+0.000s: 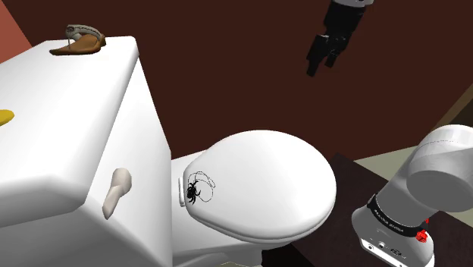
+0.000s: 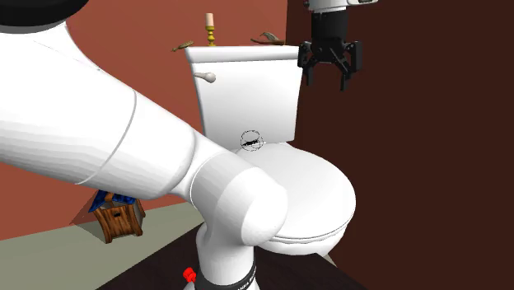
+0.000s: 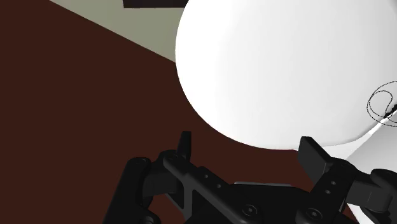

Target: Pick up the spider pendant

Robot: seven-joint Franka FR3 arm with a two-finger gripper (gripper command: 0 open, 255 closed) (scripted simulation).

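Spread apart with nothing between its fingers, the gripper [image 1: 321,67] hangs in the air at the top of the shoulder view, right of centre, its fingertips slanting down and to the left. In the second exterior view the gripper [image 2: 329,81] sits at the upper right against a dark brown wall [image 2: 412,123], pointing straight down, above and to the right of the toilet lid [image 2: 317,185].

The arm [image 2: 99,123] sweeps as a thick white link from that view's upper left down to the lower centre. In the shoulder view another white link [image 1: 443,167] curves at the lower right.

The spider pendant [image 1: 198,188] lies on the closed white toilet lid [image 1: 265,182], left of centre in the shoulder view. It is at the lid's rear edge, close to the tank [image 1: 68,129], a small black figure with a thin looped cord. It is well apart from the gripper. The second exterior view shows the spider pendant [image 2: 250,142] at centre, just below the tank [image 2: 247,82].

In the wrist view the gripper [image 3: 248,149] is over the lid's [image 3: 280,63] rim, and the spider pendant [image 3: 382,105] lies far off beyond one finger.
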